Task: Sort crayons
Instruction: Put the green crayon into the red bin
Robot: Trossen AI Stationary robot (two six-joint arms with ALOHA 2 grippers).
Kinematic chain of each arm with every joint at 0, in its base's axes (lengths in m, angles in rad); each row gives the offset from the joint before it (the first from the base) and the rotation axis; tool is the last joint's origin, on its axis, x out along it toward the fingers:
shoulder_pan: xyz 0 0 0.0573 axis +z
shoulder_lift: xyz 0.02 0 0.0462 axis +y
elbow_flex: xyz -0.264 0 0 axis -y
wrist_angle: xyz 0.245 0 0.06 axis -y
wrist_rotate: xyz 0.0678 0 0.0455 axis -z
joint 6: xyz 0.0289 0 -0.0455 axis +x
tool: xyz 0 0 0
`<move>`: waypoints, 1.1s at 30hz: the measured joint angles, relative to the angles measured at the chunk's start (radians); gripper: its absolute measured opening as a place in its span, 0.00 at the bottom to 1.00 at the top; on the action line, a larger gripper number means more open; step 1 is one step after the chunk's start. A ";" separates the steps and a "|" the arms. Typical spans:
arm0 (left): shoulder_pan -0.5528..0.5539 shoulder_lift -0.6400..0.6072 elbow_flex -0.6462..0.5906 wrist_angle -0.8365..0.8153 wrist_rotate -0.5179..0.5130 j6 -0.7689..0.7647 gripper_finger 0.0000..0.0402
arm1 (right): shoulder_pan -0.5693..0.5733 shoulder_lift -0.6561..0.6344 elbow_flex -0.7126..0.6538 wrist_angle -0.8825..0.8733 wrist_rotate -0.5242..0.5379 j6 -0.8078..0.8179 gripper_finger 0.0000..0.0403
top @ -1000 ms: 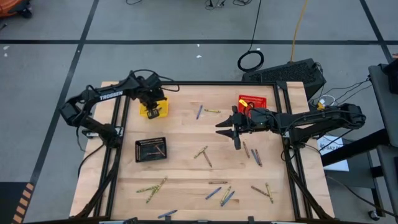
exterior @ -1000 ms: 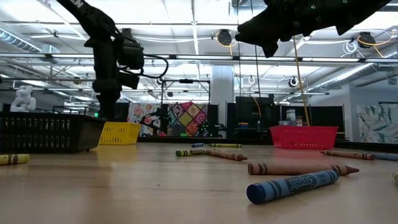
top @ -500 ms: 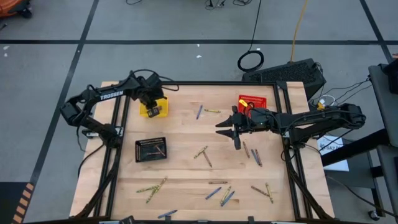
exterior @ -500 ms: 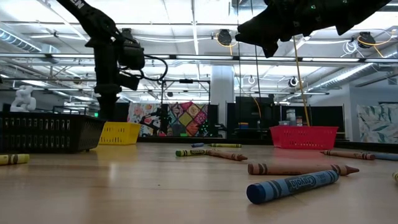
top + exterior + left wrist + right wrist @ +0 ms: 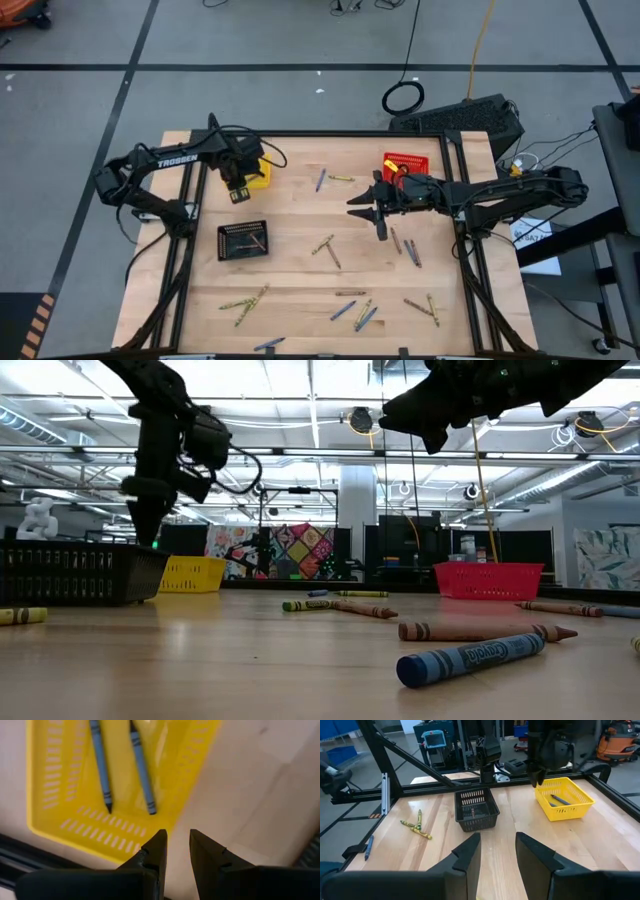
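Left end effector [image 5: 238,194] above the table [image 5: 300,270], just off the near edge of the yellow mesh basket [image 5: 254,174], fingers [image 5: 155,852] parted with a narrow gap and nothing between them. Inside that yellow basket, two blue crayons [image 5: 102,767] side by side on the mesh floor, one tip toward the end effector, the other away. Arm raised over the black mesh basket [image 5: 75,572] in the low view.

Right end effector [image 5: 380,212] out over the middle of the table, beside the red mesh basket [image 5: 408,165], fingers [image 5: 470,852] apart, empty, well above the wood. Black basket [image 5: 243,240] ahead of it in the right wrist view, holding what looks like a brownish crayon or two; hard to tell which.

Remaining crayons loose on the table: a blue one and a yellow-green one [image 5: 340,178] near the far edge between the yellow and red baskets; a crossed tan and green pair [image 5: 327,248] near the centre; a few brownish and blue sticks [image 5: 410,250] just on the near side of the right end effector; a yellow-green cluster [image 5: 245,300] at the near left; blue and green ones [image 5: 358,312] at the near middle; brown and green ones [image 5: 425,306] at the near right; one blue [image 5: 268,344] at the very near edge. Closest in the low view, a blue crayon [image 5: 470,657] with a brown one [image 5: 485,630] just behind it.
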 joint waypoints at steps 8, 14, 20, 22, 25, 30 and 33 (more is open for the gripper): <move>-0.113 -0.122 0.000 -0.023 -0.005 -0.115 0.19 | 0.000 0.000 0.000 -0.005 0.000 0.000 0.27; -0.240 -0.203 0.001 -0.128 -0.006 -0.301 0.19 | 0.000 0.000 0.000 -0.017 0.000 0.000 0.27; -0.427 -0.232 0.001 -0.183 -0.006 -0.464 0.19 | 0.000 0.000 0.000 -0.026 0.000 0.032 0.27; -0.483 -0.235 0.001 -0.183 0.004 -0.496 0.19 | 0.000 0.000 0.000 -0.026 0.000 0.042 0.27; -0.562 -0.235 0.001 -0.183 0.022 -0.564 0.19 | 0.000 0.000 0.000 -0.026 0.000 0.051 0.27; -0.701 -0.235 0.001 -0.180 0.023 -0.727 0.19 | 0.000 0.000 0.000 -0.026 0.000 0.052 0.27; -0.797 -0.235 0.001 -0.164 0.041 -0.829 0.19 | 0.000 0.000 0.000 -0.026 0.000 0.052 0.27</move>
